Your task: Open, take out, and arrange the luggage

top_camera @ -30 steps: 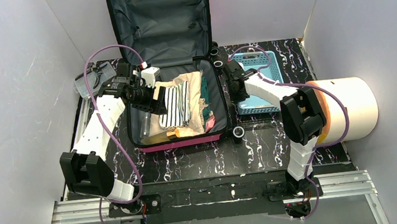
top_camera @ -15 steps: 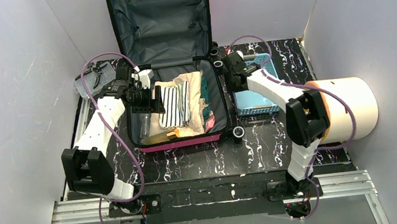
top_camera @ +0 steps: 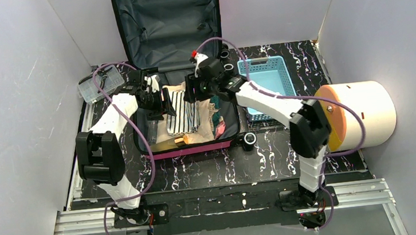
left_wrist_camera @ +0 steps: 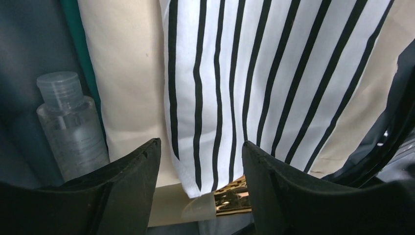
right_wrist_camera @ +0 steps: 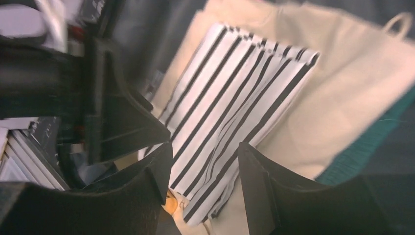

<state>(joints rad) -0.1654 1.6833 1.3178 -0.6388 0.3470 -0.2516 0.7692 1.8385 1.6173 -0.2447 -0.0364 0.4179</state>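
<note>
The hot-pink luggage (top_camera: 188, 150) lies open on the table, its grey-lined lid (top_camera: 167, 18) leaning on the back wall. Inside are a folded black-and-white striped cloth (top_camera: 182, 111) on a cream cloth (top_camera: 200, 89), and a clear bottle (top_camera: 152, 131) along the left side. My left gripper (top_camera: 164, 101) hangs open just over the striped cloth (left_wrist_camera: 254, 73), the bottle (left_wrist_camera: 71, 127) to its left and a gold item (left_wrist_camera: 232, 196) below. My right gripper (top_camera: 189, 90) is open over the same striped cloth (right_wrist_camera: 235, 98), facing the left gripper's fingers (right_wrist_camera: 122, 117). Neither holds anything.
A light-blue basket (top_camera: 268, 74) stands right of the suitcase. A cream cylinder (top_camera: 366, 114) lies at the right wall. A clear plastic box (top_camera: 98, 82) sits at the back left. White walls close in three sides.
My right arm swung left from beside the basket into the suitcase and its jaws opened. My left gripper moved lower over the striped cloth, its jaws narrowing somewhat.
</note>
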